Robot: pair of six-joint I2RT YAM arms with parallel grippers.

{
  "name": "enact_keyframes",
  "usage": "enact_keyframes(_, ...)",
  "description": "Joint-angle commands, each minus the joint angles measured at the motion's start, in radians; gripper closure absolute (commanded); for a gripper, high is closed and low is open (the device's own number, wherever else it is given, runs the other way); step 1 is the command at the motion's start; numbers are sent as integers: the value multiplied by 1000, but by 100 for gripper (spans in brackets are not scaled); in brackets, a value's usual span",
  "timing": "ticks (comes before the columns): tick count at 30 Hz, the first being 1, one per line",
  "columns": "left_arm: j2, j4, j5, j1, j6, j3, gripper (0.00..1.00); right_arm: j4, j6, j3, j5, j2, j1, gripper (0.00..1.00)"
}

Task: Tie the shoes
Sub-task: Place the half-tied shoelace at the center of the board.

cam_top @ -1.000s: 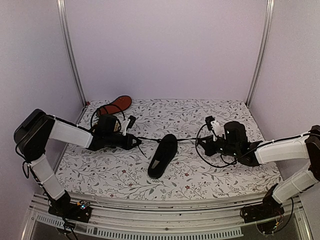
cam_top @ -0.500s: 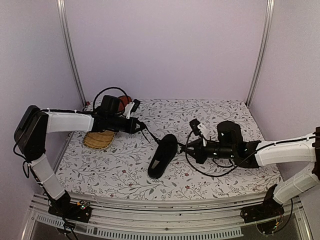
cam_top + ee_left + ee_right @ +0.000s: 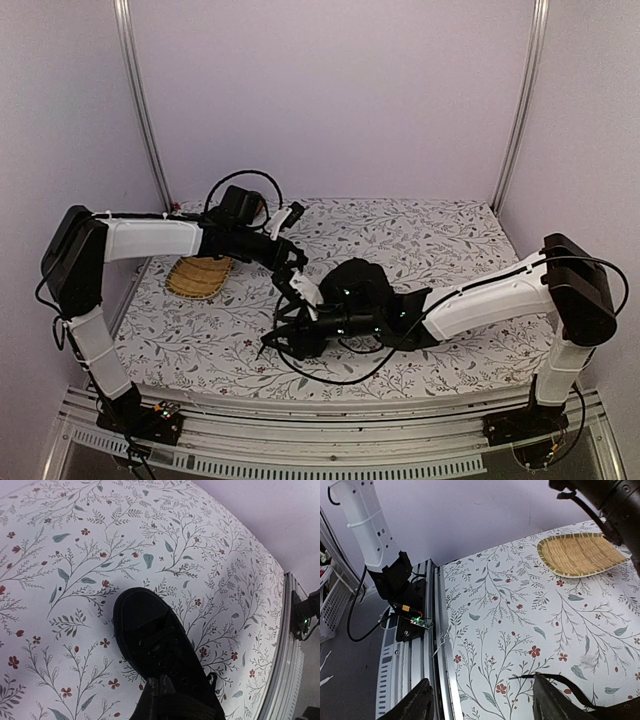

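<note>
One black canvas shoe (image 3: pixel 145 630) is seen in the left wrist view, lying on the floral tablecloth (image 3: pixel 75 555) near the middle of the table. Its rounded toe is turned toward the top left of that view, and thin black laces are made out faintly across its upper. In the top view the shoe is largely hidden beneath the right wrist, which is stretched across it from the right side.

The left gripper (image 3: pixel 292 262) is held directly above the shoe's laced part, at its far side. Its jaws are pressed together. Whether a lace is pinched between them cannot be told, as the fingers are shown only as a dark blur at the bottom of the wrist view.

The right gripper (image 3: pixel 482 692) is held well above the cloth at the shoe's near end, pointed toward the left near corner of the table. Its jaws are spread wide and nothing is clamped between them. A thin black lace (image 3: pixel 560 682) is seen lying just beyond the right-hand finger, across the cloth.

A yellow woven mat (image 3: pixel 200 277) is laid at the left edge of the table, well apart from the shoe. An aluminium rail (image 3: pixel 437 645) is run along the table's near edge.
</note>
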Motion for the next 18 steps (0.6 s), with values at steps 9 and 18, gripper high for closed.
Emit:
enact_keyframes(9,-43,43,62,-44,71,4,100,-88,134,-76,-22,-208,-337,28)
enact_keyframes(18,-43,65,48,-58,80,14,100,-96,223,42,-224,-62,-413,36)
